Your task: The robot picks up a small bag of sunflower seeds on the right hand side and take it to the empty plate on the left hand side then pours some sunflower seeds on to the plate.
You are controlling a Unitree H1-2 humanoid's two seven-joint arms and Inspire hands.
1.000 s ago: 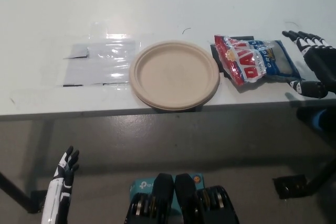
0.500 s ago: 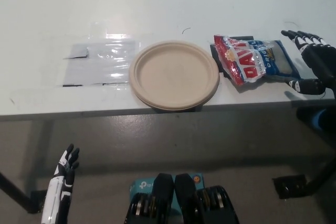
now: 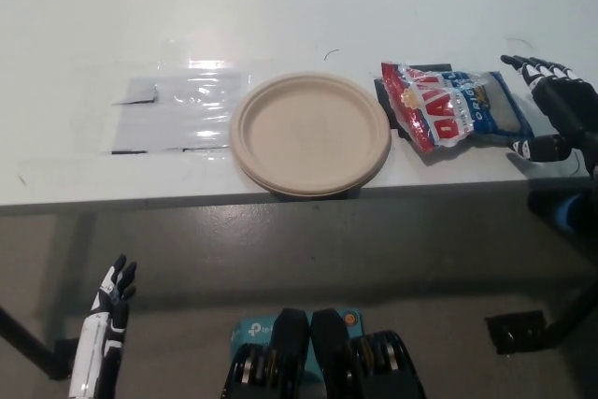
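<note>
Hanging low at the lower left, below the table edge and over the grey floor (image 3: 187, 249), the white left hand (image 3: 107, 310) rests with its fingers loosely apart and nothing in them. Near it, at the bottom middle, part of a teal box (image 3: 254, 332) with white lettering lies on the floor.

Further up, the front edge of the white table (image 3: 140, 189) crosses the whole view. The round, pale beige paper plate (image 3: 310, 134) sits at the table's near edge, its rim slightly overhanging, and its surface is bare. Left of the plate, close to it, a sheet of clear glossy plastic (image 3: 177, 111) lies flat on the tabletop and catches the light.

Right of the plate, just beside its rim, the small red, white and blue bag of sunflower seeds (image 3: 453, 106) lies flat on the table, with a dark patch showing under its upper left corner. At the bag's right end the black right hand (image 3: 553, 109) is over the table with its fingers spread and released, the thumb tip near the bag's lower right corner; I cannot tell whether it touches the bag. It grasps nothing.
</note>
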